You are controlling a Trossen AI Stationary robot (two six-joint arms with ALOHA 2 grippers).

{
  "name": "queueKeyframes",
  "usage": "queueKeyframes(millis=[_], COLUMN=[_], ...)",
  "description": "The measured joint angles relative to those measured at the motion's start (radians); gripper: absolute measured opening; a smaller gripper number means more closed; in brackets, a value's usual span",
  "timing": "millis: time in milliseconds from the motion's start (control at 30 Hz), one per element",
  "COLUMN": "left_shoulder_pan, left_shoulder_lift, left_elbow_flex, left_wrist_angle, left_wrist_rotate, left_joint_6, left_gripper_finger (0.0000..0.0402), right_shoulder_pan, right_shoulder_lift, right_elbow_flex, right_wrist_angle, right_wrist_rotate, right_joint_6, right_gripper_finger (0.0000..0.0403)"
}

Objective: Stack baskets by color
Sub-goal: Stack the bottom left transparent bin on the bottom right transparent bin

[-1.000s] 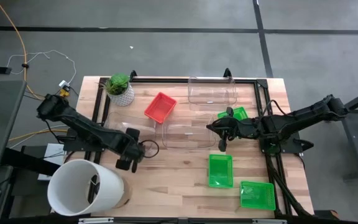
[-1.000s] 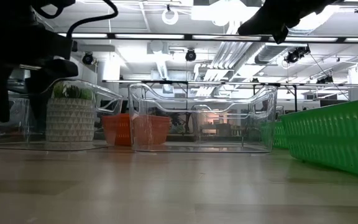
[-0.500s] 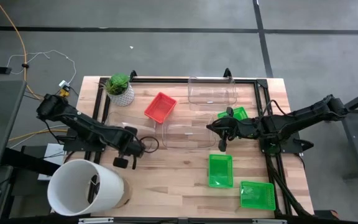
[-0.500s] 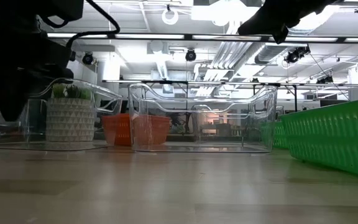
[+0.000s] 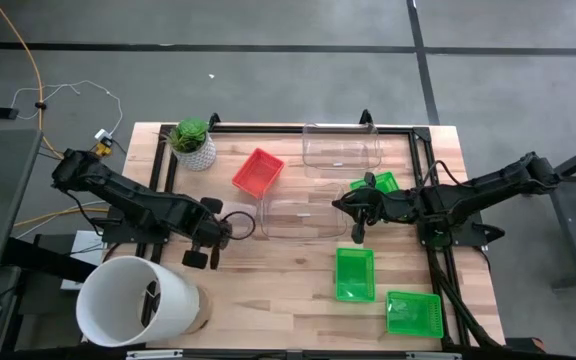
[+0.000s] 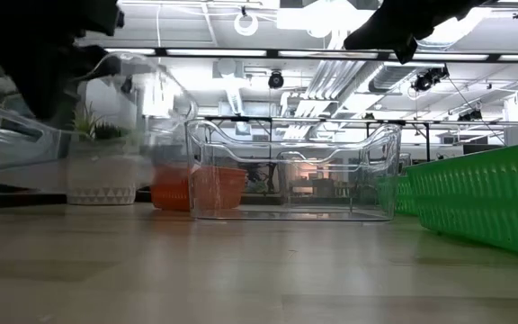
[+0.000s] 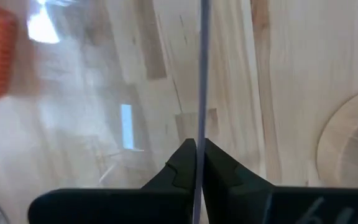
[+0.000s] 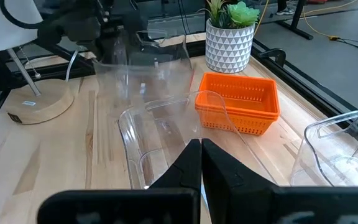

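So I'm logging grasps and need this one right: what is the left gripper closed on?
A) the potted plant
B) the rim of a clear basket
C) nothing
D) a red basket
B: the left gripper has its fingers pinched on the thin wall of a clear basket, which the low view shows tilted up off the table.

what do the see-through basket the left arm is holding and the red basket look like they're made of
The clear basket, pinched by the left gripper, looks like glossy hard transparent plastic: the tabletop shows through and its rim catches light. The red basket looks like matte moulded plastic, judging by its fine mesh walls.
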Motion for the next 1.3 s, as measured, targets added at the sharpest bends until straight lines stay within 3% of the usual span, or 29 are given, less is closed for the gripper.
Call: queueKeyframes(millis=[367,767,1000,1300], left_shoulder_pan=[-0.052,-0.082,-0.015,0.069], left_shoulder_lift=[-0.054,-0.070,0.039,0.338], left_elbow_flex=[0.174,0.317,0.420,0.686], left_wrist_angle=[-0.152,-0.152,-0.001,0.064], left_wrist_rotate=[-0.139,-0.283,-0.299,-0.341], left_joint_6=[-0.030,-0.020,0.163,0.339], left_gripper_finger=[0.0000,0.0000,0.0000,0.0000], right_shoulder_pan=[0.000,0.000,0.000,0.018], right_shoulder_lift=[0.000,0.000,-0.002,-0.060], right_elbow_flex=[0.000,0.000,0.000,0.007], right_wrist_angle=[-0.005,0.020,0.102,0.229], right_wrist_rotate=[0.000,0.010,0.134,0.350], right_joint_6=[0.003,-0.004,-0.050,-0.180], right_gripper_finger=[0.0000,0.0000,0.0000,0.0000])
